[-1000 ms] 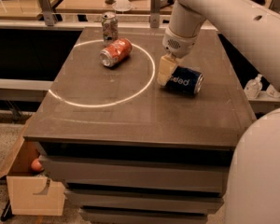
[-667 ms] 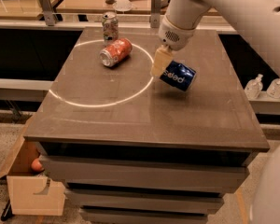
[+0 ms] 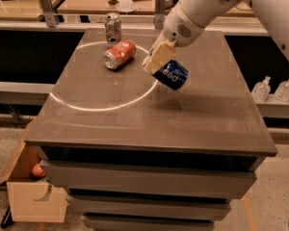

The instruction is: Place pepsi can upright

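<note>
Currently gripper [image 3: 162, 65] clamped on pepsi can [image 3: 173, 76], apparently off tabletop [image 3: 135, 124]; can's long axis tilted, needs rotating to vert

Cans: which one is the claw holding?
The dark blue pepsi can, tilted in the claw over the table. The orange can lies free; the silver can stands free.

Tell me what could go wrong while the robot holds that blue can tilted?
The gripper holds the pepsi can tilted, apparently just off the table. It might slip out and roll away. Released before it is vertical, it would likely topple. A wide swing could bump the orange can lying on its side or the upright silver can behind it.
</note>
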### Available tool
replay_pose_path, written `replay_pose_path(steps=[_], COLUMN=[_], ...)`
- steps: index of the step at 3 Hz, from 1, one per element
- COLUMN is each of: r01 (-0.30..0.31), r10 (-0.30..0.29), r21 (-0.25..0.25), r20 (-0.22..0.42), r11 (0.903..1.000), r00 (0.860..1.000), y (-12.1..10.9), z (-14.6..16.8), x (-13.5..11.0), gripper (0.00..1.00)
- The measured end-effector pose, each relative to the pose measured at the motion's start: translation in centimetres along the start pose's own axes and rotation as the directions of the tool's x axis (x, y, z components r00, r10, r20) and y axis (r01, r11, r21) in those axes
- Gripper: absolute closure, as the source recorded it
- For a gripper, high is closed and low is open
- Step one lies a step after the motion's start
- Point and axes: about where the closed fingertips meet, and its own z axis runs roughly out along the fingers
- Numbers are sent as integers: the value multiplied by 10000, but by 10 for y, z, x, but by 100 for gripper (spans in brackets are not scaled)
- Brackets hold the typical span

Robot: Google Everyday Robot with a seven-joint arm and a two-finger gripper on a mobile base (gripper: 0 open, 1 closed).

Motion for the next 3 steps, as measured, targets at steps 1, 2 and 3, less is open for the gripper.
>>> replay_pose_path(steps=[1, 2, 3], r01=[1037, 1913, 2304], r10=[-625, -926, -777], r21=[-1203, -1560, -1919], r20=[3061, 4888, 5839], r11=[9873, 9690, 9540], r00=[9499, 8674, 8081], y=[16, 26, 36], z=[8, 7, 11], x=[-20, -32, -26], gripper=[100, 100, 98])
